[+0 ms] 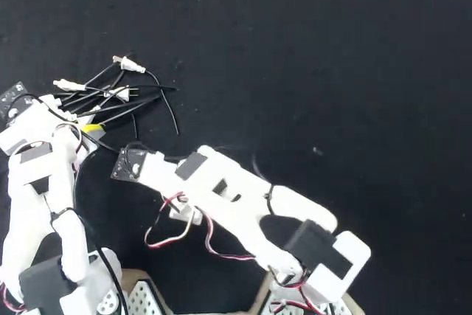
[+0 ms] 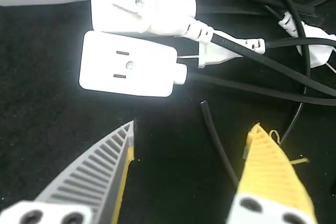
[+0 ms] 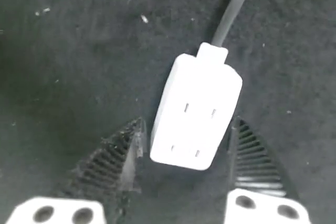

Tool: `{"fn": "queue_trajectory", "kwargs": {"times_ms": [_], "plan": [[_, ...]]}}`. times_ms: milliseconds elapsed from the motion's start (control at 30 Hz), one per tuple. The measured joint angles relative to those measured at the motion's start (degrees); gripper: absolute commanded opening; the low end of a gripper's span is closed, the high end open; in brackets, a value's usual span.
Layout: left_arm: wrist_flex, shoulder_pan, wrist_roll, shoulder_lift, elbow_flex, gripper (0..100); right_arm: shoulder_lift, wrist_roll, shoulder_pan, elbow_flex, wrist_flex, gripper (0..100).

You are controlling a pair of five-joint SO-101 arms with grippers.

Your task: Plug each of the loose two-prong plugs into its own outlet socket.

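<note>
Right gripper (image 3: 187, 124) stands released, one finger on either side of the near end of a white outlet socket (image 3: 197, 111) lying on the black counter (image 3: 68, 51). The socket's long axis runs straight away from the gripper, with its cord (image 3: 233, 6) at the far end. Left gripper (image 2: 193, 126) is likewise spread and empty. Ahead of it lies a loose two-prong plug (image 2: 223, 53), prongs aimed at a second socket (image 2: 126, 69) just beside. Judgement: the right arm is nearer a grasp, and closing across the socket's width should secure it.

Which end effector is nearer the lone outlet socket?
Right. The right end effector straddles the lone outlet socket; the left end effector sits by the plug tangle.
</note>
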Motion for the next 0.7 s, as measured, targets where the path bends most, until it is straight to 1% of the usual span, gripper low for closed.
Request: {"fn": "queue_trajectory", "kwargs": {"times_ms": [33, 67, 100, 167, 233, 367, 467, 533, 600, 633, 700], "plan": [[0.0, 0.0, 0.0, 0.0, 0.0, 33, 0.2, 1.1, 1.1, -0.2, 0.0, 2.4], [0.0, 0.0, 0.0, 0.0, 0.0, 33, 0.3, 2.7, 2.0, -0.4, 0.0, 0.7], [0.0, 0.0, 0.0, 0.0, 0.0, 33, 0.3, 4.5, 2.9, -0.4, 0.0, 2.6], [0.0, 0.0, 0.0, 0.0, 0.0, 33, 0.3, 8.5, 4.4, -0.4, 0.0, 0.8], [0.0, 0.0, 0.0, 0.0, 0.0, 33, 0.3, 11.8, 5.2, -0.4, 0.0, 1.0], [0.0, 0.0, 0.0, 0.0, 0.0, 33, -0.4, 17.6, 5.5, 1.0, 0.3, 1.0], [0.0, 0.0, -0.5, 0.0, 0.0, 33, -4.0, 20.7, 5.6, 4.5, 0.4, 1.0], [0.0, 0.2, -1.8, 0.0, 0.0, 33, -8.4, 21.5, 5.6, 7.7, 0.9, 1.1], [0.0, 0.4, -2.4, 0.0, 0.0, 33, -12.7, 21.5, 5.6, 10.6, -1.3, 1.1], [0.0, 0.4, -2.4, 0.0, 0.0, 33, -14.7, 21.0, 5.6, 12.0, -3.0, 1.3], [0.0, 0.4, -2.4, 0.0, 0.0, 33, -16.7, 17.1, 5.6, 13.8, -6.7, 4.7]]}}
